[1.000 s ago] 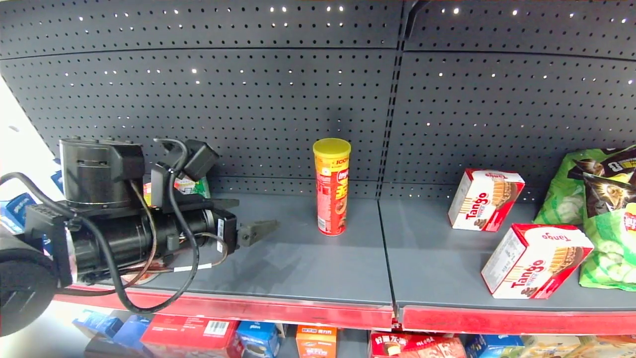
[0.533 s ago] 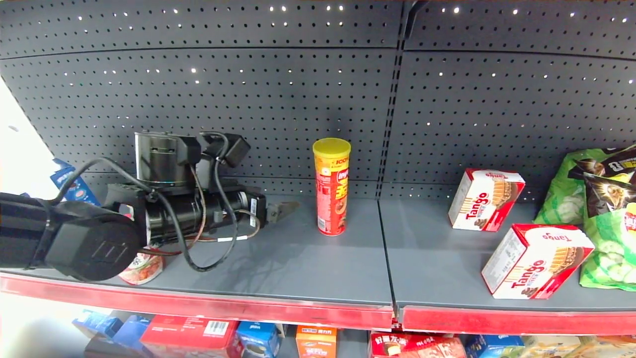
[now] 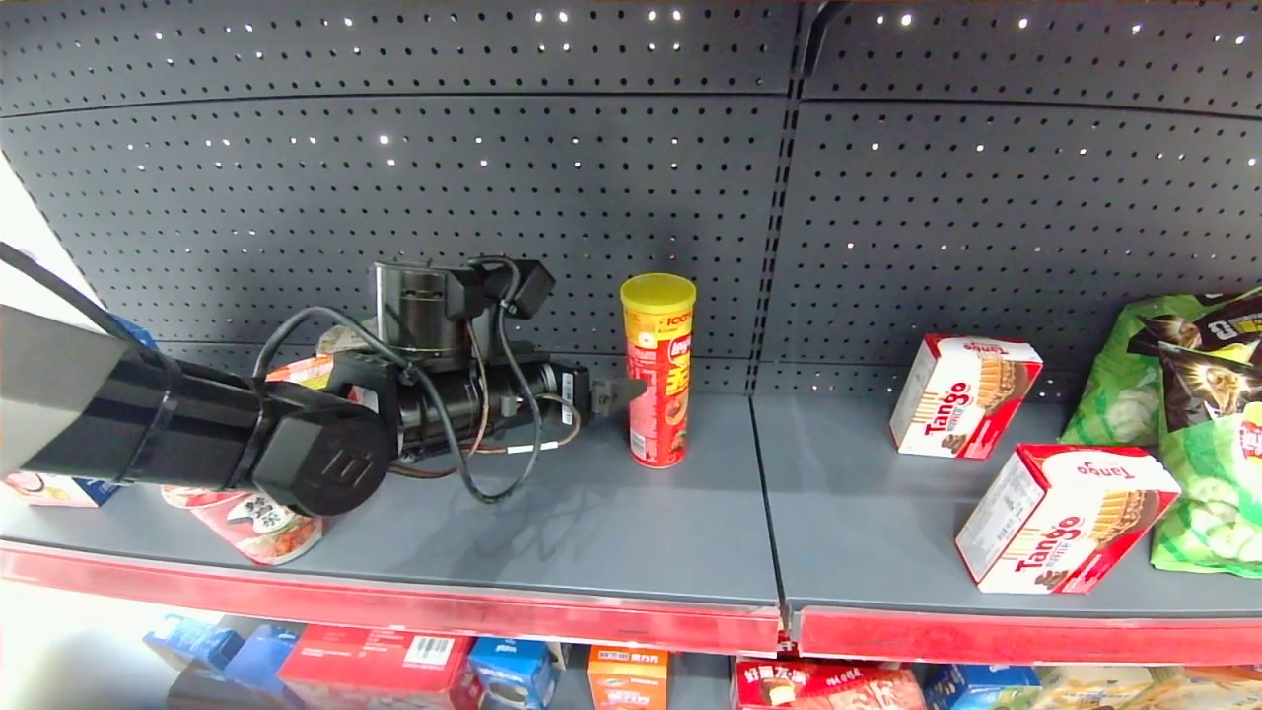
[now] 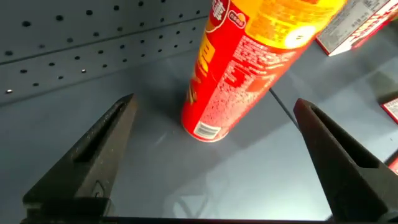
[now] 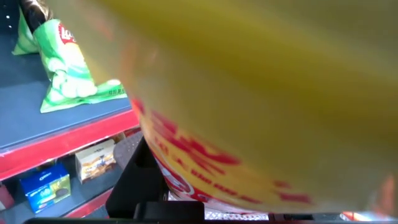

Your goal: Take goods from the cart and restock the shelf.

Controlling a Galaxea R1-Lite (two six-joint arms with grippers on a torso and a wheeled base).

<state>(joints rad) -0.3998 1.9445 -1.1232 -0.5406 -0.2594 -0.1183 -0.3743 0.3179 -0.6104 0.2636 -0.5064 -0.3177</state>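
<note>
A tall red chip can with a yellow lid stands upright on the grey shelf, near the pegboard back. My left gripper lies low over the shelf, its tip just left of the can. In the left wrist view the can stands just ahead of my left gripper, whose fingers are spread wide and open. A yellow and red package sits right against the right wrist camera, held off the shelf in my right gripper.
Two red-and-white wafer boxes and green snack bags take up the shelf's right half. A red cup pack lies under my left arm near the red front edge. Boxed goods fill the shelf below.
My left arm has slid right and deeper along the shelf, bringing the open gripper from well left of the can up to it. The can and boxes have not moved.
</note>
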